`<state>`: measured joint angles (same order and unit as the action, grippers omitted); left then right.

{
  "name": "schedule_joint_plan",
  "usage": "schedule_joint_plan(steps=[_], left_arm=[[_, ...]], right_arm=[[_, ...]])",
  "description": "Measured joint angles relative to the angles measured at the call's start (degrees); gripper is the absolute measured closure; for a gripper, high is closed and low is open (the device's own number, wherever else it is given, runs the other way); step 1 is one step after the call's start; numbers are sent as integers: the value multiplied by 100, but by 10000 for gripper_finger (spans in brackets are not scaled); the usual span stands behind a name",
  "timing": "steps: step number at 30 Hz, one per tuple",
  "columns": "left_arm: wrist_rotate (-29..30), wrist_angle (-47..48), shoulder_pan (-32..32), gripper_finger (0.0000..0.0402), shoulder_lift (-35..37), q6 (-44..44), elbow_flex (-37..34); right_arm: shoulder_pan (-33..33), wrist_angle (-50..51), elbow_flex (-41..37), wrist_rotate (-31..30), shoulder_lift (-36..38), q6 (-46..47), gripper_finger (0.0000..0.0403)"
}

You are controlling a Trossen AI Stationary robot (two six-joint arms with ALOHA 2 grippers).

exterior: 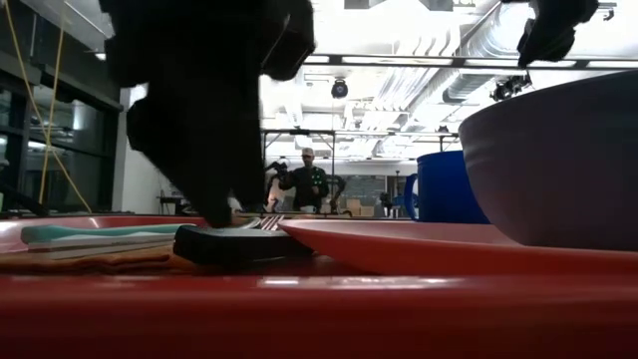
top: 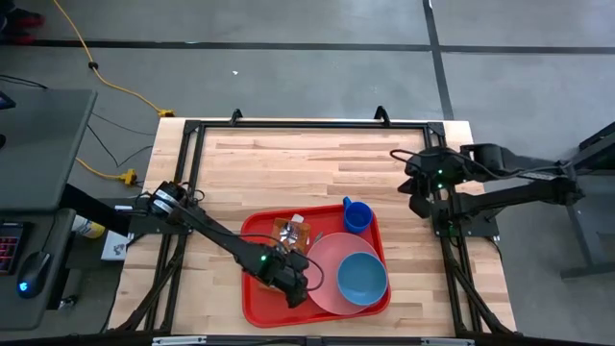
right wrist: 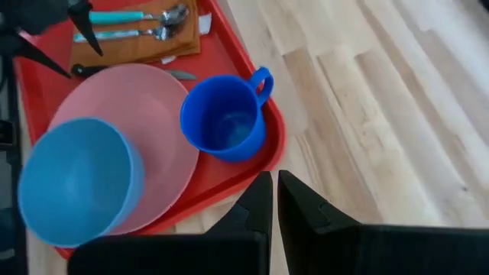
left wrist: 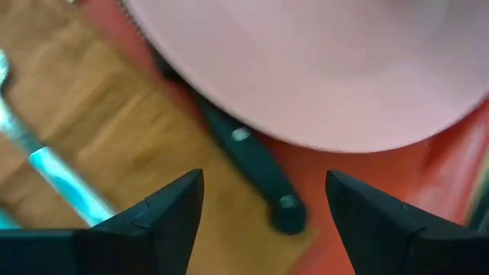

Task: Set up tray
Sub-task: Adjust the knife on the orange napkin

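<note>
Sitting near the front edge of the wooden table [top: 288,163], a bit right of the middle, is the big red tray [top: 258,306]. It lies flat.

On the tray is a round pink plate [top: 325,264]. It takes up the right part of the tray. A light blue bowl [top: 362,278] stands on the plate, on its right side. A dark blue cup [top: 356,216] with a handle stands in the far right corner of the tray, just beside the plate.

A brown napkin [right wrist: 164,47] lies on the tray at the far side, left of the cup. Two spoons or forks with teal handles [right wrist: 114,17] lie on the napkin, side by side. A knife with a black handle [left wrist: 260,164] lies between the napkin and the plate. Its blade goes under the rim of the plate, and its handle sticks out onto the red tray.

The left gripper [top: 288,284] is low over the tray, right above the knife handle, at the left edge of the plate. Its two fingers [left wrist: 172,210] are spread wide apart, one on each side of the handle. They hold nothing.

The right gripper [top: 420,187] waits over the right side of the table, well apart from the tray. Its jaws are pressed together and it holds nothing.

In the room far behind the table, a person [exterior: 311,182] stands.
</note>
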<state>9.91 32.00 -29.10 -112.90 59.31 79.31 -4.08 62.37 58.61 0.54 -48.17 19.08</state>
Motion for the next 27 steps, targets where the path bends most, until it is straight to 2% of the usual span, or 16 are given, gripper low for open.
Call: schedule_joint_plan(steps=[9,13,21,27], left_arm=[[-265,-226,24,126,-151,-83,6],[-512,-339,26,137,-255,-100,18],[-515,-390,30,158,-319,-52,17],[-652,-240,39,216,-321,-10,17]], right_arm=[[0,-793,-709,161,323,197,403],[0,-874,-701,137,418,255,403],[0,-970,-701,140,515,298,403],[0,-995,-695,140,516,299,403]])
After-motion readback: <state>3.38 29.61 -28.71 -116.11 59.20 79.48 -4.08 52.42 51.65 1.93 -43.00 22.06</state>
